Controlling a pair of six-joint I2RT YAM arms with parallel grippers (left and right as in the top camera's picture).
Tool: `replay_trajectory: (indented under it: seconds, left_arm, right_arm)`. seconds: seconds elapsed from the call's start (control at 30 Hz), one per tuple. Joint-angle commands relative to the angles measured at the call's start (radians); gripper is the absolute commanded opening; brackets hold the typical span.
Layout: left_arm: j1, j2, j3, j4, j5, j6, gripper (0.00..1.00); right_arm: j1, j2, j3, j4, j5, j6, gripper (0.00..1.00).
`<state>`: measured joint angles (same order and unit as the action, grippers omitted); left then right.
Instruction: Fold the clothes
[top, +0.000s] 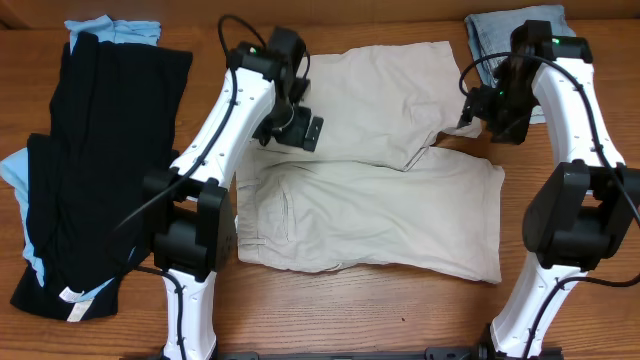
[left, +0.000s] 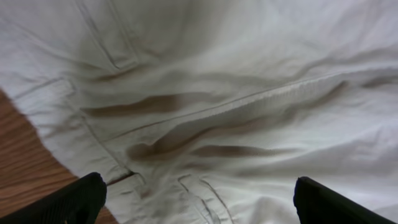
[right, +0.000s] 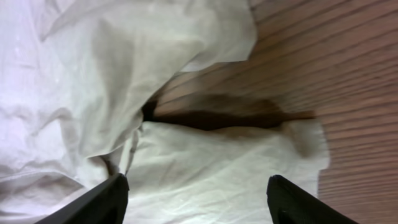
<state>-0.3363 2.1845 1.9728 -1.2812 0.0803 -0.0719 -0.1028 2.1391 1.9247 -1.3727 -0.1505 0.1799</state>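
Observation:
The beige shorts (top: 380, 200) lie spread flat in the middle of the table, waistband to the left, both legs pointing right. My left gripper (top: 300, 128) is open and hovers over the waistband end of the far leg; its wrist view shows the seams and belt loops of the shorts (left: 224, 118) between the wide-apart fingers (left: 199, 202). My right gripper (top: 478, 112) is open above the hem of the far leg; its wrist view shows the rumpled hem of the shorts (right: 205, 168) between the fingers (right: 199, 199).
A black garment (top: 100, 160) lies over a light-blue one (top: 20, 170) at the left. Denim jeans (top: 500, 35) sit folded at the back right. Wooden tabletop (top: 400, 310) shows in front and between the two shorts legs in the right wrist view (right: 311, 62).

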Motion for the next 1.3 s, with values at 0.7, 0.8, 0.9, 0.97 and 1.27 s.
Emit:
replay_trajectory:
  seconds: [0.7,0.8,0.9,0.97,1.27]
  left_arm:
    - [0.077,0.003,-0.315,0.391,-0.069,0.050,1.00]
    - [0.078,0.003,-0.343,0.427,-0.069,0.050,1.00]
    - [0.085,0.003,-0.375,0.483,-0.077,0.049,1.00]
    - [0.092,0.003,-0.400,0.530,-0.101,0.042,1.00]
    - [0.147,0.003,-0.491,0.698,-0.254,0.042,1.00]
  right_arm:
    - [0.010,-0.019,0.025,-0.001,-0.008,-0.005,0.80]
    - [0.010,-0.019,0.025,-0.001,-0.008,-0.005,0.80]
    - [0.010,-0.019,0.025,-0.002,-0.004,-0.005,0.80]
    - [0.010,-0.019,0.025,-0.002,0.003,-0.005,0.80]
    - [0.010,-0.019,0.025,-0.001,0.003,-0.005,0.80]
